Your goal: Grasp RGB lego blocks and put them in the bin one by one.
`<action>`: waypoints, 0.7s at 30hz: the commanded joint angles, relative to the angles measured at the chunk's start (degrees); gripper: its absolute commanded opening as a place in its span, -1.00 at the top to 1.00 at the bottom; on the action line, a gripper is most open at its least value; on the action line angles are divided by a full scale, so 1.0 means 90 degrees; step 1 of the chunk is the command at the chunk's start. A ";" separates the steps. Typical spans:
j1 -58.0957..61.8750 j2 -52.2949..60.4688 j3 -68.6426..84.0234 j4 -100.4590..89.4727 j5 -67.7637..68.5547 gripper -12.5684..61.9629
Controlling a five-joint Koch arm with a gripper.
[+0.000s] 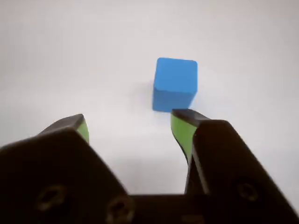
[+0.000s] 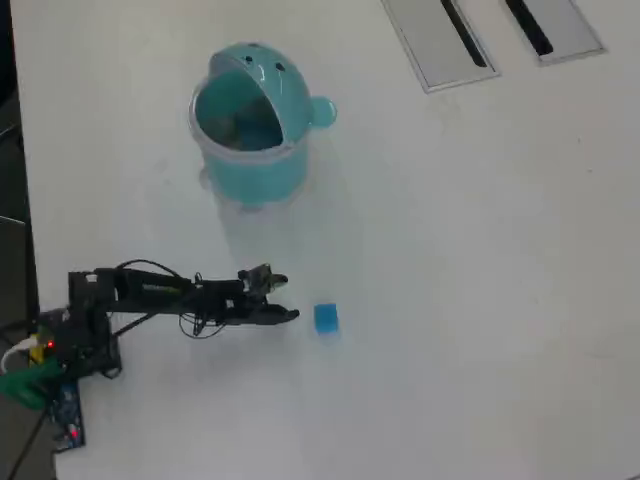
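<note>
A blue lego block (image 1: 174,84) rests on the white table just beyond my gripper (image 1: 131,119), slightly right of the gap and close to the right fingertip (image 1: 183,122). The jaws stand wide apart with only bare table between their green pads. In the overhead view the gripper (image 2: 287,298) points right, and the blue block (image 2: 326,319) lies a short way off its tips. The teal bin (image 2: 250,120), hooded and with a side knob, stands farther up the table, well away from the gripper.
Two grey slotted panels (image 2: 440,40) (image 2: 545,25) are set into the table at the top right. The arm's base and circuit boards (image 2: 60,350) sit at the table's left edge. White tabletop spreads to the right of the block.
</note>
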 commanded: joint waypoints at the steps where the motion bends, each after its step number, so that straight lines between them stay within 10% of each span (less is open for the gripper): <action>1: 0.0078 -0.0137 -0.0664 -0.0449 -0.0176 -0.22; 21: 0.0732 -0.1982 -0.2295 -0.0791 -0.0459 -0.23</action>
